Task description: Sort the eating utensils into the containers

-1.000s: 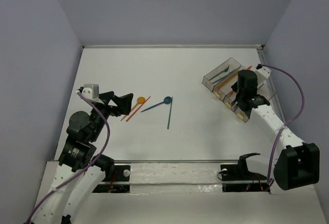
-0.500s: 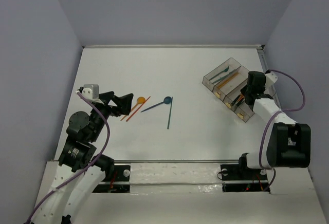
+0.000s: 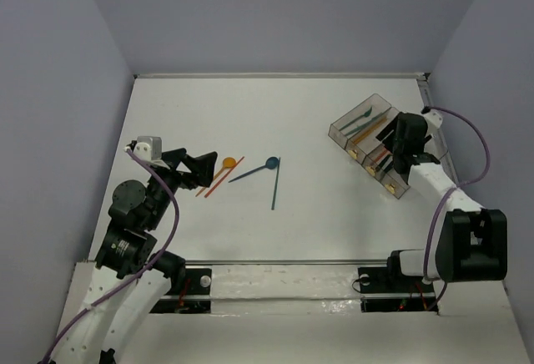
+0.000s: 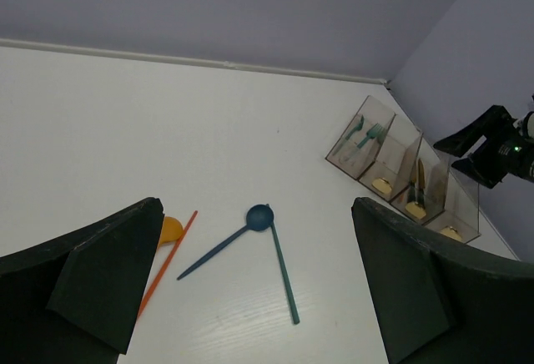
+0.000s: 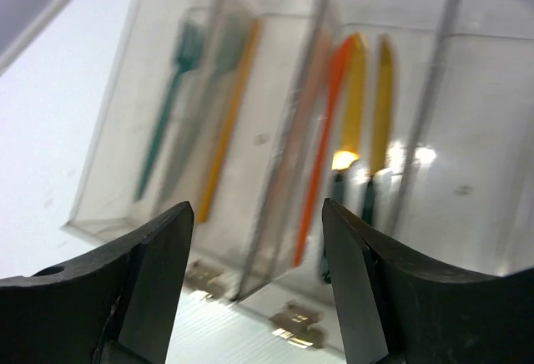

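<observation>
Tabletop (image 3: 334, 230) spoon (image 3: 250, 172) overhead; binned orange utensil (image 5: 319, 155) wrist-close.

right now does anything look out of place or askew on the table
Nothing spilled or broken. The clear tray sits diagonal to the table edges, and a blue spoon, teal utensil and orange pieces lie loose, unsorted.

We are seeing bins (image 5: 467, 189) of clear, glossy plastic catching glare. The spoon (image 4: 259, 216) is looking like smooth, slightly shiny plastic. The table (image 4: 125, 130) is showing a matt white surface, and the fingers (image 5: 150, 280) are looking like matt dark plastic.
</observation>
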{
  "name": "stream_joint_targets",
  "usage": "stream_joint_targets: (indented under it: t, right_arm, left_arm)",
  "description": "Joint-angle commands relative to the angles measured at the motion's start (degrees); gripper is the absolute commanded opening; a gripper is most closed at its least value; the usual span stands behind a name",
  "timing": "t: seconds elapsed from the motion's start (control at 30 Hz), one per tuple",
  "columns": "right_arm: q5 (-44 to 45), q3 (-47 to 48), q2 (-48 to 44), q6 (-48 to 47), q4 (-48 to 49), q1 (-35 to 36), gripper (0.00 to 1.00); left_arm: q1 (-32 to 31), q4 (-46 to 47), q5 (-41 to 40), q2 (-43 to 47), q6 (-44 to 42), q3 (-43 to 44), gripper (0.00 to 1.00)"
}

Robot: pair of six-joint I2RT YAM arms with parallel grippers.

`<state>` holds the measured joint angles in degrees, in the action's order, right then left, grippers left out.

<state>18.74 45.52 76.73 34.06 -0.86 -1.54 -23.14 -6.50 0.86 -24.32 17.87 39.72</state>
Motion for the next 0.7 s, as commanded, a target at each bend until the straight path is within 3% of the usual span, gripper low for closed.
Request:
stream_joint_targets:
  t: [0.0,0.23,0.43,0.67]
  right_arm:
    - [-0.6,-1.0,-3.5,-1.8,5.2,11.3,0.69]
    - [5.1,1.8,1.9,-2.1,4.0,33.4,0.64]
    - [6.9,11.9,14.1,-1.4,1.0,50.3,0.53]
    - [8.3,25.4,30.2,3.0,-3.4,56.9,0.54]
  left_arm:
    - [0.3,3.2,0.9,-0.6,-0.6,-0.5,0.99]
    - [0.3,3.2,0.8,-0.9,-0.5,-0.6,0.99]
    - [0.3,3.2,0.7,-0.7,-0.5,-0.6,0.99]
    - [0.8,2.8,0.2,-0.4,-0.6,-0.5,0.99]
